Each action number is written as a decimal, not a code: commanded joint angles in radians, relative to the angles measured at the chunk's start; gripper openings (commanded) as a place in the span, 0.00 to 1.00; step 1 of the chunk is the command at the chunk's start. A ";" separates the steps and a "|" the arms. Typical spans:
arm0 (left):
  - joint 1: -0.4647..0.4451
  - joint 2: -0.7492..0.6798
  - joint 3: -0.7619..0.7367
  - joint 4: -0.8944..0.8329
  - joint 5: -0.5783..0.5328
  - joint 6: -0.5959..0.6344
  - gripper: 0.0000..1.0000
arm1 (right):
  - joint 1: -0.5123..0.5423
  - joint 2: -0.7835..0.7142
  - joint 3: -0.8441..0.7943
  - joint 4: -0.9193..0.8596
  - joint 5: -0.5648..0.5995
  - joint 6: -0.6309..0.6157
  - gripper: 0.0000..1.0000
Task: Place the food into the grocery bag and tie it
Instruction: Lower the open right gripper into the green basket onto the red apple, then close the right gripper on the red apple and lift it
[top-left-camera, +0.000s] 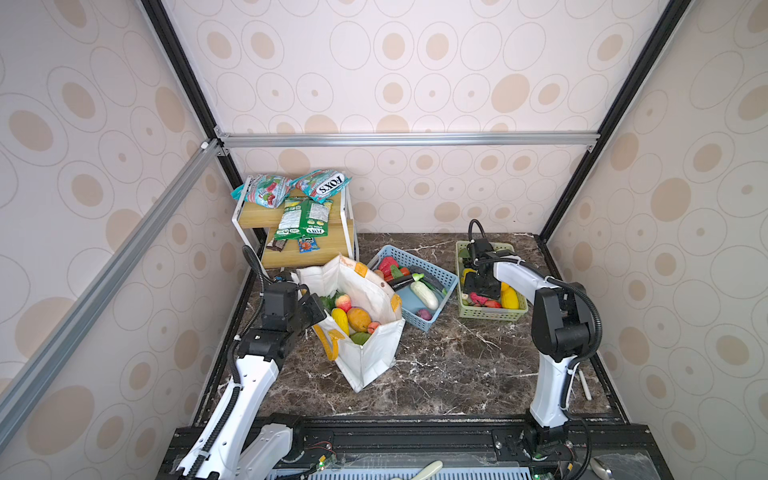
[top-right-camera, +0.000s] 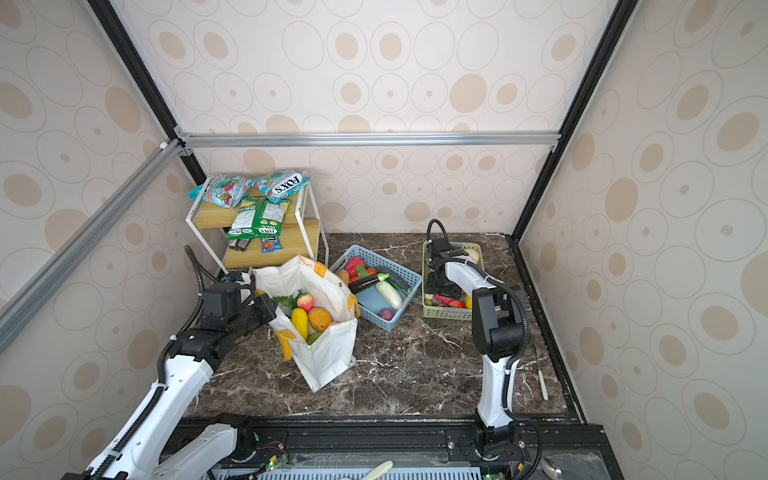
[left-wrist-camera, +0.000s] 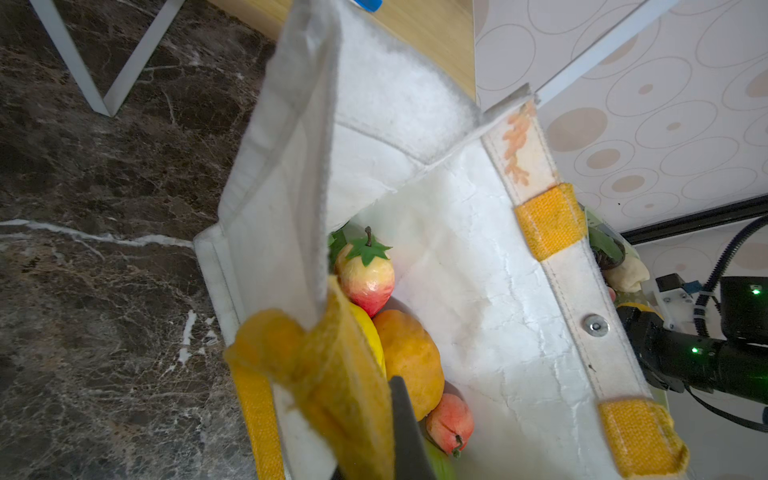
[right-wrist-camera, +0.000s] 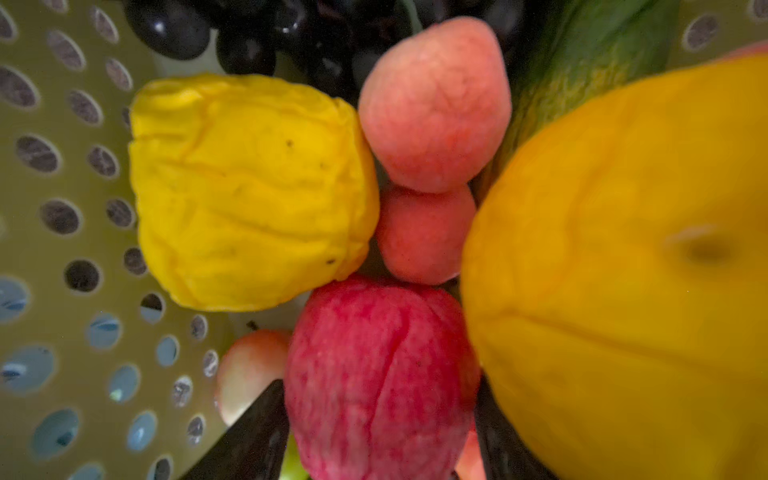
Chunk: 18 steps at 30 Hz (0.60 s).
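Toy fruits lie in the grocery bag, centre-left, its rim clamped by the left gripper. In the far-right green basket the right gripper straddles a red fruit, fingers apart. More loading and tying remain.

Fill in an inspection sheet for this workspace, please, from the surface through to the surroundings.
Surface: dark marble tabletop, no spills seen.
Job's things: white fabric grocery bag with yellow handles stands open, toy fruit inside; more toy food in blue slotted plastic basket and green slotted plastic basket.
Clutter: foil snack packets on wooden shelf rack; white stick at table edge.
Grippers: left gripper shut on bag's rim; right gripper open astride red toy fruit in green basket.
Cables: black corrugated conduits along both arms.
Surroundings: circle-patterned wall panels, aluminium frame.
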 joint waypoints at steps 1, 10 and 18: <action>0.008 -0.016 0.017 0.018 -0.015 0.002 0.00 | -0.010 0.038 0.025 -0.003 0.009 0.006 0.72; 0.008 -0.016 0.025 0.012 -0.020 0.003 0.00 | -0.010 0.035 0.033 -0.001 -0.006 -0.014 0.64; 0.008 -0.013 0.021 0.016 -0.019 0.000 0.00 | -0.010 -0.028 0.028 -0.024 -0.040 -0.041 0.60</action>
